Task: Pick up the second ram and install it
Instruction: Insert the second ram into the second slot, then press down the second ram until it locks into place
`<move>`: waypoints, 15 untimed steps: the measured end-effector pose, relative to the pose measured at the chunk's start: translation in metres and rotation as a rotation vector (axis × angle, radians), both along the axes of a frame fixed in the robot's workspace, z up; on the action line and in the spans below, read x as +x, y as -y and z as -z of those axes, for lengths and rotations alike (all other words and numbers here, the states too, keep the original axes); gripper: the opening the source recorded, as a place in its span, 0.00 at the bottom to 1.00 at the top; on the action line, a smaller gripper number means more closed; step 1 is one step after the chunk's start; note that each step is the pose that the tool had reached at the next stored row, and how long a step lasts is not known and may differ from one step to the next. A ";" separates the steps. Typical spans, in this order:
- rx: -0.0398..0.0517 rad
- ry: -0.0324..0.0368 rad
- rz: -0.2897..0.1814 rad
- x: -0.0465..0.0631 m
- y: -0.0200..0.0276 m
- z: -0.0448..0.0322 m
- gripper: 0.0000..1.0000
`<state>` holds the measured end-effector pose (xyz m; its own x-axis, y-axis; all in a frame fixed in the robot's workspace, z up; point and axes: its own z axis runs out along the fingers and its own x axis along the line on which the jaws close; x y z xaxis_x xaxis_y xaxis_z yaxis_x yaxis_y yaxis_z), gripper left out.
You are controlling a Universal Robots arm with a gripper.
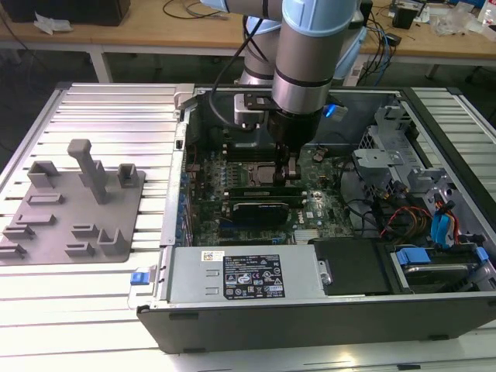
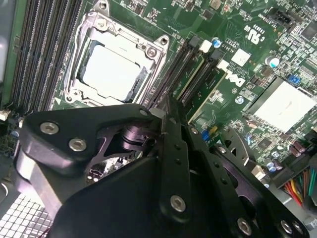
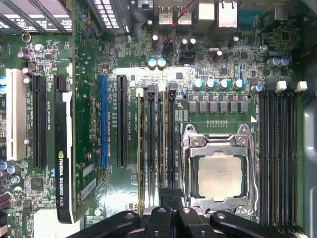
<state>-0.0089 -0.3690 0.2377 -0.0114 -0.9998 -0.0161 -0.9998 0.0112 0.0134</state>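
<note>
One tool [image 1: 287, 175] over RAM slots [image 3: 157, 144] beside processor socket [image 3: 219, 171]

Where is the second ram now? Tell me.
In the first wrist view the second ram stands in the memory slots beside the processor socket, one end at the tool.

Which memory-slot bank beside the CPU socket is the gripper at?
The bank between CPU socket and expansion slots; the gripper sits over its end. The other bank lies beyond the socket.

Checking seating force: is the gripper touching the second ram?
Cannot tell. In the first wrist view the gripper overlaps the second ram; no contact or gap shows.
</note>
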 end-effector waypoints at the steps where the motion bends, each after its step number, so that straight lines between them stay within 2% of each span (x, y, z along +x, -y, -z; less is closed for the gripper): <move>1: 0.0000 0.0000 0.000 0.000 0.0000 0.0000 0.08; 15: 0.0000 0.0000 0.000 0.002 0.0000 0.0000 0.08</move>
